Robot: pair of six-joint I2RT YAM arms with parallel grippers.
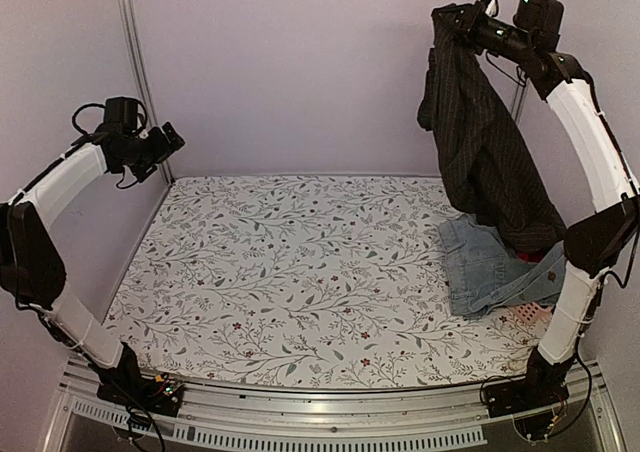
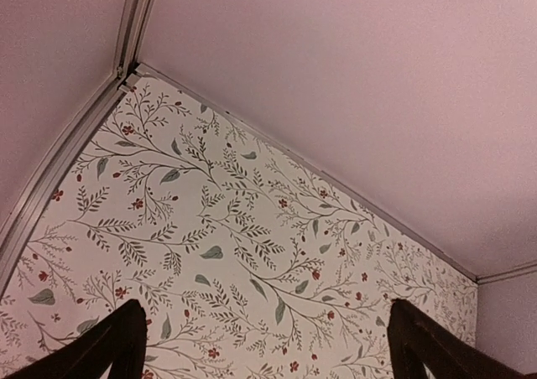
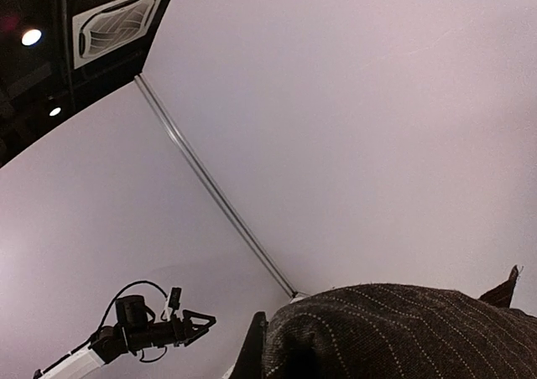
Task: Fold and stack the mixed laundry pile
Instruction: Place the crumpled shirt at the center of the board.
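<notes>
Right gripper point(image 1: 450, 22) clamped on black pinstriped shirt point(image 1: 490, 162), high over table's point(image 1: 280, 272) right edge; left gripper point(image 1: 170, 140) wide open, empty.

- Upper right: the right gripper point(image 1: 450, 22) is clamped on the top of a black pinstriped shirt point(image 1: 490, 162), which hangs down to the table.
- Right middle: faded light-blue denim point(image 1: 485, 267) lies at the shirt's hem, with a red garment point(image 1: 528, 260) touching both.
- Lower right: a bit of pink basket point(image 1: 528, 315) shows.
- Left: the left gripper point(image 1: 170, 137) hangs high, jaws spread.
- A floral table cover point(image 1: 290, 262) lies underneath.

top: overhead, rear | left wrist: facing table point(image 2: 210, 228) | right wrist: apparently upward
</notes>
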